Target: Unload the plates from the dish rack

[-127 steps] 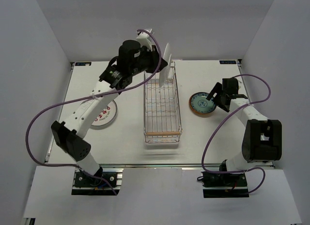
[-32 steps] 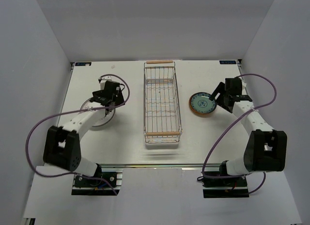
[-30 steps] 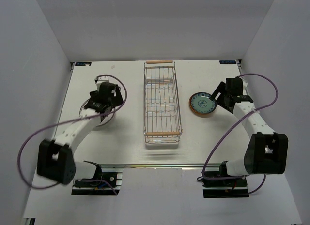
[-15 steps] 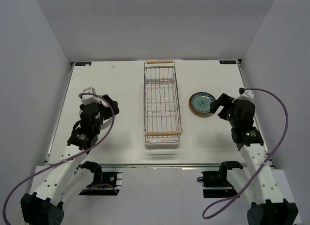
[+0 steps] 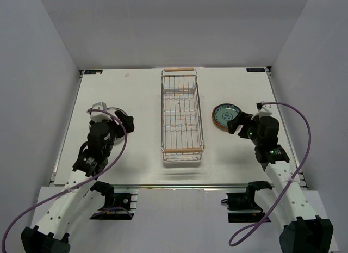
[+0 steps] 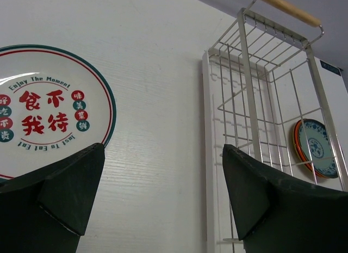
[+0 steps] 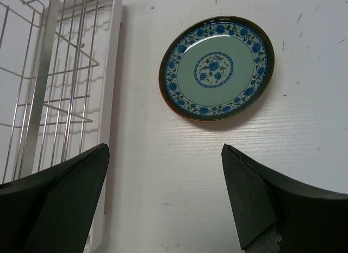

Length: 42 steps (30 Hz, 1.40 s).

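Dish rack (image 5: 182, 114) looks empty; left hand (image 6: 163, 149) and right hand (image 7: 165, 148) are both wide open, holding nothing.
It runs lengthwise between them. White plate (image 6: 49, 111) sits by the left, teal plate (image 7: 216, 67) just ahead of the right, both flat on the surface.

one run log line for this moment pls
left hand open, by white plate | right hand open, by teal plate | dish rack holds no plates | both plates flat on table

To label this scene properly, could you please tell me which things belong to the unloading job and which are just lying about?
Belongs to the job: dish rack; teal plate; white plate with red lettering; left tool and right tool, both open.

Just there: purple cable; table.
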Each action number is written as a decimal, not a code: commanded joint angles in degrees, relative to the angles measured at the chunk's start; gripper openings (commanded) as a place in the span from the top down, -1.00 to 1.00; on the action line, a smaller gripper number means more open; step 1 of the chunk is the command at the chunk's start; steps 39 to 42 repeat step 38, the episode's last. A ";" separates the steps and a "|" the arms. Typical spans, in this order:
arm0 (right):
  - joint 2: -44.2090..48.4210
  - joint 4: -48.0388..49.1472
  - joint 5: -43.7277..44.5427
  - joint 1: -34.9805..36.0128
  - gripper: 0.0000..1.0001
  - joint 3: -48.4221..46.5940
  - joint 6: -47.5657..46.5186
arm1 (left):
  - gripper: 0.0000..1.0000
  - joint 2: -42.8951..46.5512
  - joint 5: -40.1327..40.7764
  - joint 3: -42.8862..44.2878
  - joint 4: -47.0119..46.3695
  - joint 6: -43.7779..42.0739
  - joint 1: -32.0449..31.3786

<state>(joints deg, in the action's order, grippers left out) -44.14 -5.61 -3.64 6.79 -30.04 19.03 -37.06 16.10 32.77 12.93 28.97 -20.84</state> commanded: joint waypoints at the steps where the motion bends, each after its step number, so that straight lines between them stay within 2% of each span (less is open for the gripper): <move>1: 1.95 4.20 0.12 0.16 -0.79 0.77 -0.31 | -0.96 -0.99 1.22 0.18 0.78 -0.23 -0.52; 5: 2.13 4.46 0.39 0.07 -0.79 0.77 0.39 | -0.96 -1.96 1.48 0.54 1.13 -0.23 -0.52; 16: 2.66 2.09 10.49 -0.11 -0.78 0.52 2.68 | -0.96 -1.61 2.44 0.80 0.87 -0.14 -0.52; 26: -0.07 0.77 10.41 -0.11 -0.79 -0.28 3.56 | -0.96 -1.35 3.32 -0.08 1.58 1.00 -0.52; 42: 2.74 2.79 10.68 -0.37 -0.79 1.56 2.95 | -0.96 -2.05 4.03 -0.08 1.84 1.18 -0.52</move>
